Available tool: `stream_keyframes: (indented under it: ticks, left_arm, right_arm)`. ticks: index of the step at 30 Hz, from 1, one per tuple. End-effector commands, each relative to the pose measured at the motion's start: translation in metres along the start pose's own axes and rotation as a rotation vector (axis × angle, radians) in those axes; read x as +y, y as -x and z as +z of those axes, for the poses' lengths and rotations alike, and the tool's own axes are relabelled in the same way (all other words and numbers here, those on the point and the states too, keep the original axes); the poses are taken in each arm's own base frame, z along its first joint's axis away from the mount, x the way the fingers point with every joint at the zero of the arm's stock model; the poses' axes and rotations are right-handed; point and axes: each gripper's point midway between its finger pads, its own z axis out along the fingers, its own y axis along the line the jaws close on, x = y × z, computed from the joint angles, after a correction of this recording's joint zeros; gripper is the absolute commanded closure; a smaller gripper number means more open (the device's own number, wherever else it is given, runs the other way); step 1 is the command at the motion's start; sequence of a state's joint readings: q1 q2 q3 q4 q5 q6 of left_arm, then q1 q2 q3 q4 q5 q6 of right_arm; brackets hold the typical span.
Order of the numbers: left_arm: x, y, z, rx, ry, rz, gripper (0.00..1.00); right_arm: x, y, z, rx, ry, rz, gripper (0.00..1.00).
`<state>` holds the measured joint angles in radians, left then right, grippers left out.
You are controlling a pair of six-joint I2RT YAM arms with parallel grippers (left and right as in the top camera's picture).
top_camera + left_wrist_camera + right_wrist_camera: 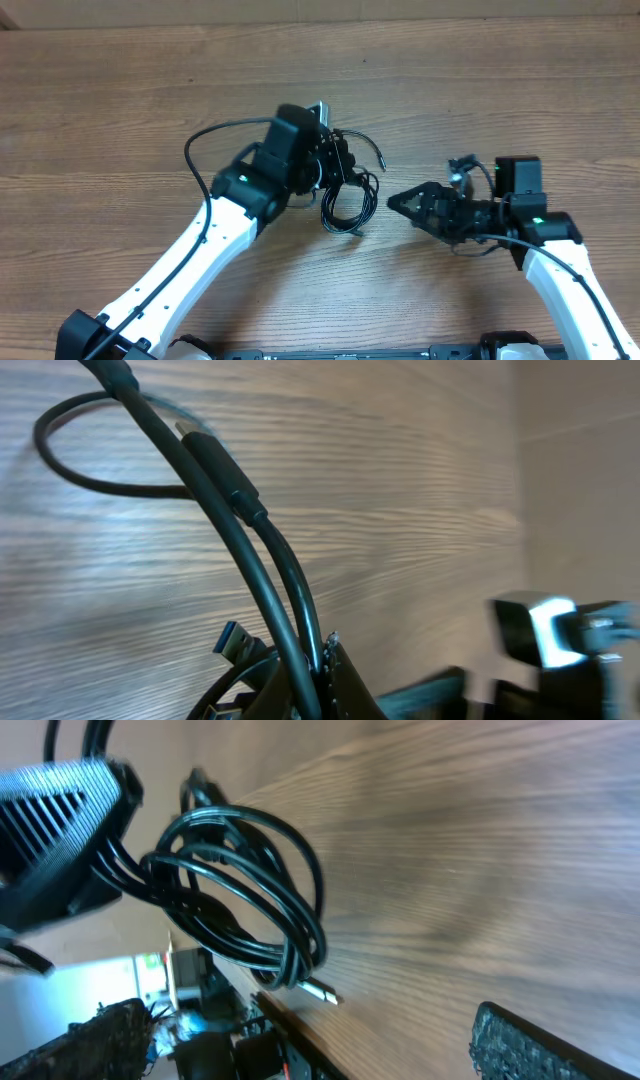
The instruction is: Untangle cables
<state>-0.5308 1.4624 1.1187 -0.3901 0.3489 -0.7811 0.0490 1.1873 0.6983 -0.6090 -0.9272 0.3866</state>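
The cables (pixel 346 203) are bunching in one coil directly at the left gripper (pixel 338 168), which is clenching their upper strands; the right gripper (pixel 396 202) is standing spread and empty just beside the coil, apart from it; cord is hiding the left fingertips in the wrist view; whether the coil is touching the table (pixel 480 90) cannot be told.
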Motion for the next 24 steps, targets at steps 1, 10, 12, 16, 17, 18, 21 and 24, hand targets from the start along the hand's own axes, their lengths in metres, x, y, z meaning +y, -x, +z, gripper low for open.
stream_keyframes:
  ticks: [1,10,12,16,17,18,21,24]
  left_arm:
    - [-0.04,-0.001,-0.021,0.082,-0.192,0.032,0.96]
    - [-0.052,-0.007,-0.033,0.166,-0.3,0.014,0.96]
    - [-0.051,-0.006,-0.033,0.163,-0.297,0.007,0.96]
    - [-0.047,0.0,-0.032,0.137,-0.276,0.005,0.96]
    - [-0.046,0.001,-0.031,0.13,-0.27,0.004,0.96]
    - [-0.045,0.002,-0.031,0.126,-0.266,0.002,0.96]
    - [-0.044,0.003,-0.031,0.12,-0.258,-0.002,0.96]
    - [-0.042,0.004,-0.03,0.116,-0.252,-0.004,0.96]
  right_arm:
    - [0.016,-0.006,0.01,0.024,0.065,-0.106,0.01]
    - [0.017,0.033,0.014,-0.146,-0.007,-0.116,0.07]
    - [0.023,0.033,0.015,-0.143,0.012,-0.133,0.13]
    - [0.033,0.021,0.023,-0.095,0.044,-0.159,0.19]
    - [0.036,0.017,0.026,-0.08,0.05,-0.168,0.2]
    - [0.038,0.012,0.029,-0.064,0.056,-0.178,0.2]
    - [0.046,0.003,0.037,-0.034,0.066,-0.224,0.2]
    - [0.047,-0.001,0.042,-0.032,0.049,-0.243,0.25]
